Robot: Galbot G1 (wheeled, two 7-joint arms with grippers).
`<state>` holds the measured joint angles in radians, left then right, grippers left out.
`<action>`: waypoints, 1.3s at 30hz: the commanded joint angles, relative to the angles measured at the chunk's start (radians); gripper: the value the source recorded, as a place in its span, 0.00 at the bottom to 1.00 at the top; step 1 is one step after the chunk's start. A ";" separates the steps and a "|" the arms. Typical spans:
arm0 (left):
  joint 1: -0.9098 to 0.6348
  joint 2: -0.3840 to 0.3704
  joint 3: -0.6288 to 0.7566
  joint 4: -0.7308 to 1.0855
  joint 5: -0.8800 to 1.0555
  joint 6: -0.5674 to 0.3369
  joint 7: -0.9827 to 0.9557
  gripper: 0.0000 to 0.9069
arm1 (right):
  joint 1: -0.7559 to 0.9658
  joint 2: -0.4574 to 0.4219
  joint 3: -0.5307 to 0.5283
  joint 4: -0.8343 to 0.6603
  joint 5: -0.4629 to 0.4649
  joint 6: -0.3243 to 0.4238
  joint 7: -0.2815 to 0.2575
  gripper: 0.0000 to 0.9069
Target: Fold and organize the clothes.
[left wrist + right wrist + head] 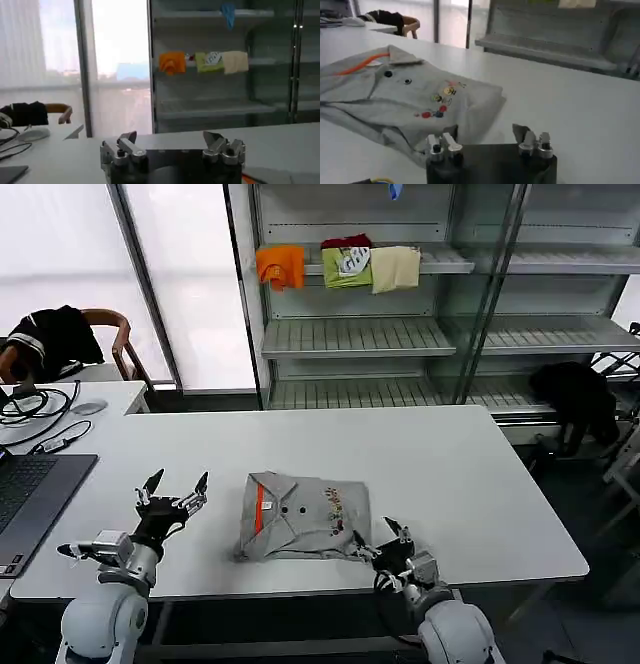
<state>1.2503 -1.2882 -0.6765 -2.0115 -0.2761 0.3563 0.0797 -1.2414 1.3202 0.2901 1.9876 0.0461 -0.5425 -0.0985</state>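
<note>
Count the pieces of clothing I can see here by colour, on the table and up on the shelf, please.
Grey shirt on the table: 1
Orange garment on the shelf: 1
Green garment on the shelf: 1
Cream garment on the shelf: 1
Red garment on the shelf: 1
Blue garment on the shelf: 1
Total: 6

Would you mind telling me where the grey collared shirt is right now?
In the head view, the grey shirt lies folded near the white table's front edge, between the open left gripper and the right gripper, which sits at its corner.
</note>
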 commanded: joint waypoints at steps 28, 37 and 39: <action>0.144 -0.012 -0.032 -0.029 -0.173 -0.106 -0.061 1.00 | 0.167 -0.165 0.333 -0.068 0.235 0.062 0.029 1.00; 0.135 -0.014 -0.032 -0.021 -0.169 -0.139 -0.076 1.00 | 0.128 -0.154 0.320 -0.060 0.241 0.089 0.037 1.00; 0.125 -0.012 -0.033 -0.017 -0.170 -0.135 -0.077 1.00 | 0.123 -0.156 0.322 -0.060 0.247 0.095 0.031 1.00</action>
<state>1.3716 -1.3015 -0.7078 -2.0372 -0.4291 0.2552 0.0126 -1.1036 1.1781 0.5909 1.9339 0.2579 -0.4715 -0.0545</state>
